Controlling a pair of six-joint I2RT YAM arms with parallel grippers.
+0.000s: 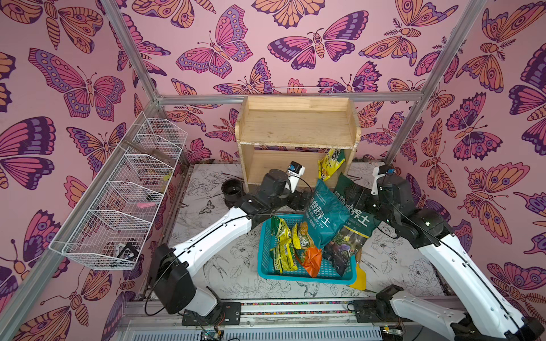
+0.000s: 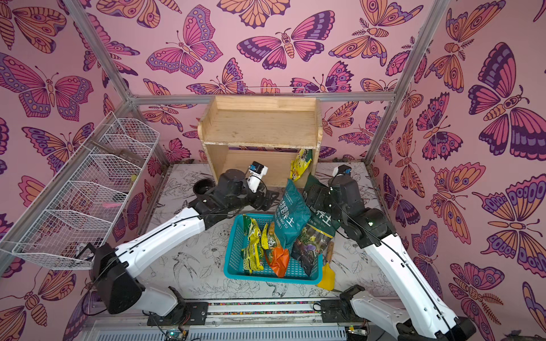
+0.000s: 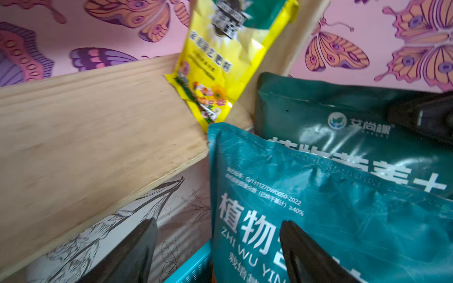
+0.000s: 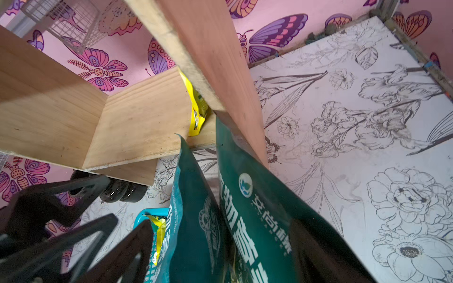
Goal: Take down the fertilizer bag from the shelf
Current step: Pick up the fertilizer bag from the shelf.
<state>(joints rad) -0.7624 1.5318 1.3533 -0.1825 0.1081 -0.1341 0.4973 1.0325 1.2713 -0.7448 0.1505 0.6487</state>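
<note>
While yellow fertilizer bag (image 1: 331, 164) leans on shelf (image 1: 298, 124) lower tier, against side panel nearer right arm, left claw (image 3: 218, 221) gapes wide at teal soil bag (image 1: 325, 212) edge; right claw (image 4: 220, 225) spread open, straddling teal and dark green bag (image 1: 354, 218), grasping nothing

Two soil bags (image 1: 325, 215) (image 1: 354, 227) are leaning in one blue basket (image 1: 295, 278). One yellow fertilizer bag (image 1: 331, 164) is standing on one wooden shelf (image 1: 298, 124).
</note>
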